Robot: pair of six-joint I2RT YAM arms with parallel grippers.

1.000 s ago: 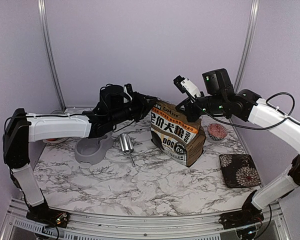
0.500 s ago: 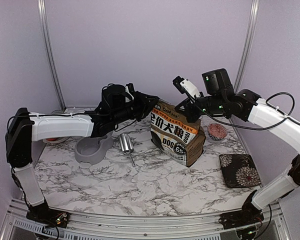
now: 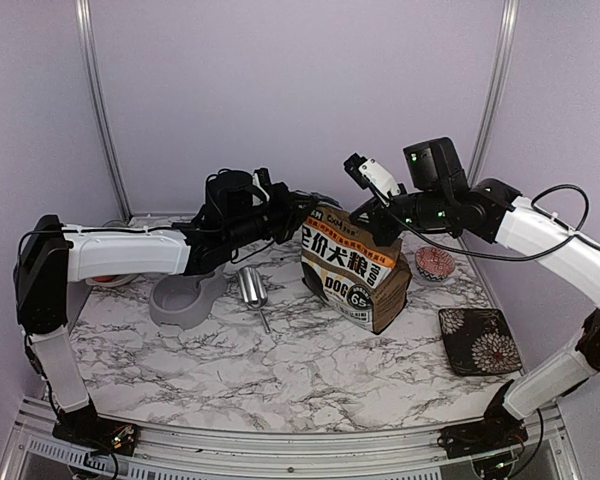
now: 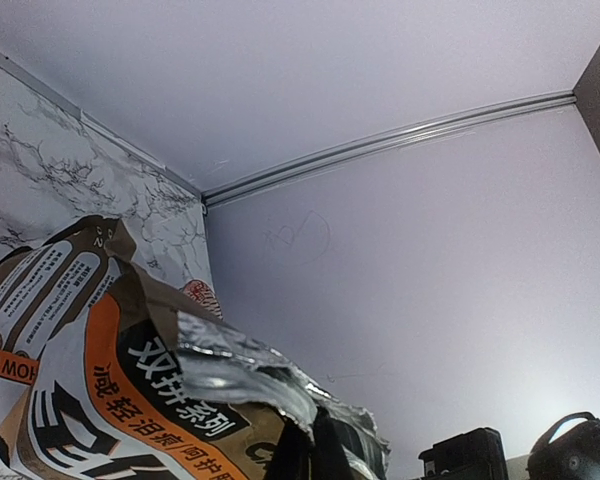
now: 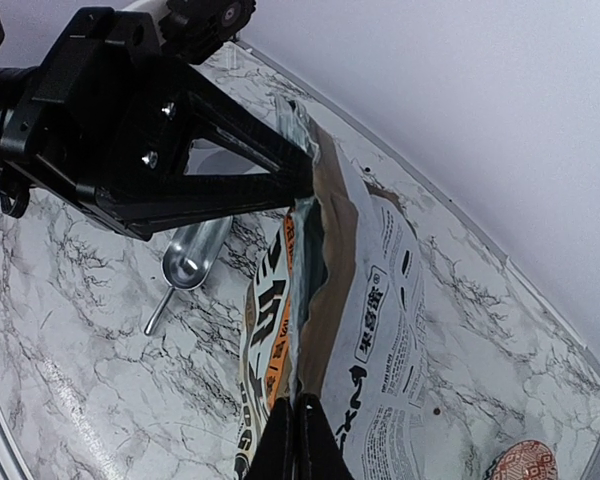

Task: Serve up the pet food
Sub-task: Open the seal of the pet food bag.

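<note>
The brown-and-white dog-food bag stands upright at the middle of the marble table. Its torn top is slightly parted, with the silver lining showing. My left gripper is shut on the left end of the bag's top edge, the foil rim pinched between its fingertips. At the right end of the same edge, my right gripper is shut on the bag too, seen up close in the right wrist view. The pet food is hidden inside the bag.
A metal scoop lies left of the bag, beside a grey double feeder. A red-patterned small bowl sits right of the bag. A dark floral square plate lies at the front right. The back wall stands close behind.
My left gripper has edged right to the bag's top corner and closed on its rim. The right gripper has kept its hold without moving.
</note>
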